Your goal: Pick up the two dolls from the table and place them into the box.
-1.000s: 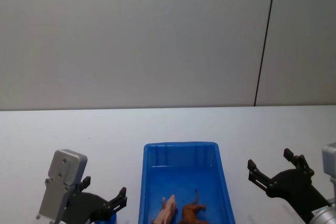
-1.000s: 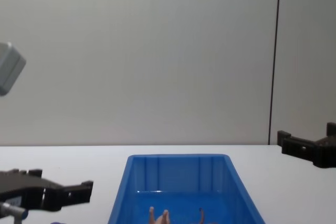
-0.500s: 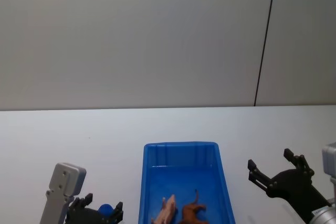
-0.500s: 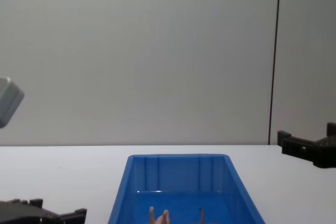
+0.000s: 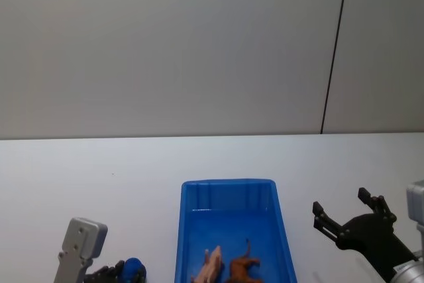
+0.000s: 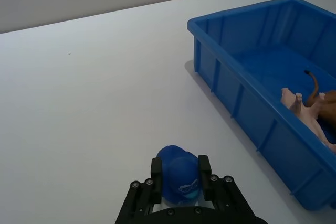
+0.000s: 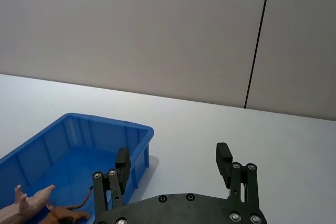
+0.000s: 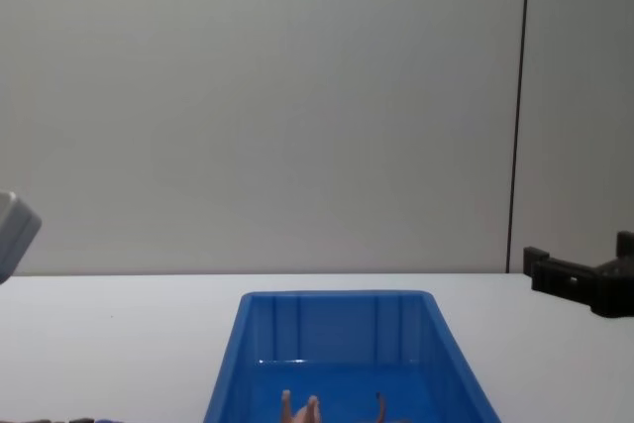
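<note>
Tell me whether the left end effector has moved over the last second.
Yes. In the head view the left end effector has dropped toward the near table edge, lower against the blue box, and now straddles a small blue object.

A plain grey wall [image 5: 165, 51] with one dark vertical seam [image 5: 334, 51] stands behind the table.

Bright blue box [image 5: 228, 190], white table [image 5: 132, 164], pale pink toy pig, reddish-brown toy animal (both plain), black grippers [image 5: 350, 220]

A lab-like test bench: bare white table [image 5: 199, 157], plain grey wall [image 5: 165, 51].
</note>
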{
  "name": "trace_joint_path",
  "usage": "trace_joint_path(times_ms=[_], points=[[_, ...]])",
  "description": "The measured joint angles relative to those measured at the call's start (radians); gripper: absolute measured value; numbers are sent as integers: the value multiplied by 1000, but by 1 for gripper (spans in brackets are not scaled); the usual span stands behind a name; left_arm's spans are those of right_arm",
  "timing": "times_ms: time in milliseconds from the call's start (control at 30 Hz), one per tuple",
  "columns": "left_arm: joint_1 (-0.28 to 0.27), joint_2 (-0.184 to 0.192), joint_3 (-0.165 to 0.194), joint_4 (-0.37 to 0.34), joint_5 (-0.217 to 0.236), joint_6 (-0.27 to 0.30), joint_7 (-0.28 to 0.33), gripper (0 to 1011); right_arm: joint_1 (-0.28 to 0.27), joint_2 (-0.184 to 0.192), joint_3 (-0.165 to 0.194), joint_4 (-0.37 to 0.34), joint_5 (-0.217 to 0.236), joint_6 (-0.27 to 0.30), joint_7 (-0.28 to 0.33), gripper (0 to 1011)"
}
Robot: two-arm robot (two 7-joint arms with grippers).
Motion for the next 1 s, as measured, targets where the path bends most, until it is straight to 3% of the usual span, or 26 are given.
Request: trace_joint_path(times_ms=[133,233,667,1000], points=[[3,-1,-1,5,1,-6,-2,312,0,0,0,0,0,0,0,1001],[5,-2,-1,6,6,-13,-4,281,0,0,0,0,0,0,0,1001],[6,-2,-9,-20,41,-80,-21,208,0,0,0,0,0,0,0,1001],[-14,-7,-20,-61,78,-157,-68,160,0,0,0,0,0,0,0,1001]])
